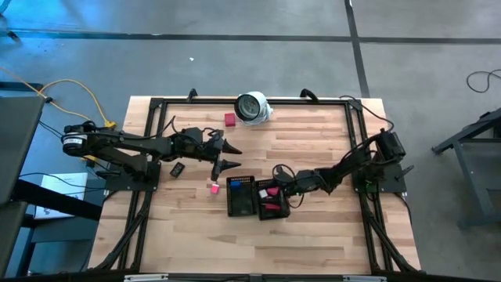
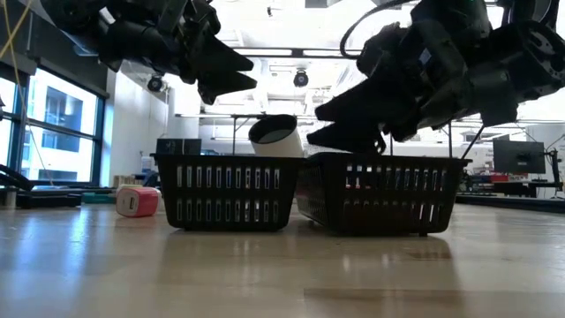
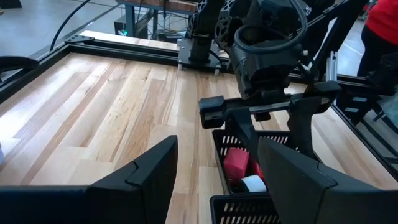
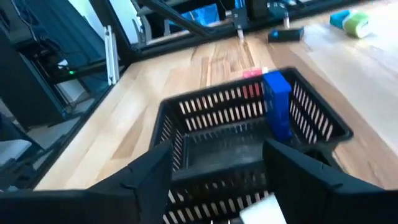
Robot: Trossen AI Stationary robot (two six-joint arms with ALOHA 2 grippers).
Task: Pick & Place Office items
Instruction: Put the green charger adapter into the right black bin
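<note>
- In the high view, two black mesh trays sit side by side just below the centre of the frame on the wooden table (image 1: 313, 235): the left tray (image 1: 240, 196) and the right tray (image 1: 272, 202), touching along their long sides.
- The right gripper (image 1: 275, 186) is at centre frame in the high view, over the right tray. Its fingers (image 3: 298, 134) stand apart in the left wrist view, with nothing between them.
- Below those fingers, inside the right tray, lie a red piece (image 3: 236, 163) and a white piece (image 3: 253, 184), touching each other.
- A blue piece (image 4: 277, 106) stands upright against the wall of the left tray, seen in the right wrist view.
- The left gripper (image 1: 228, 155) is left of centre in the high view, above the bare table just up and left of the trays. Its fingers are spread wide and hold nothing.
- A pink piece (image 1: 213, 187) lies on the table just left of the left tray; in the low view it sits at the left of the frame (image 2: 138, 201).
- A red block (image 1: 229, 119) lies near the top centre of the high view, just beside a round white-and-grey object (image 1: 253, 107).
- A small black item (image 1: 178, 168) lies on the table left of centre, under the left arm.
- A green piece (image 4: 356, 23) and a light-blue piece (image 4: 339, 17) lie together at the upper right of the right wrist view.
</note>
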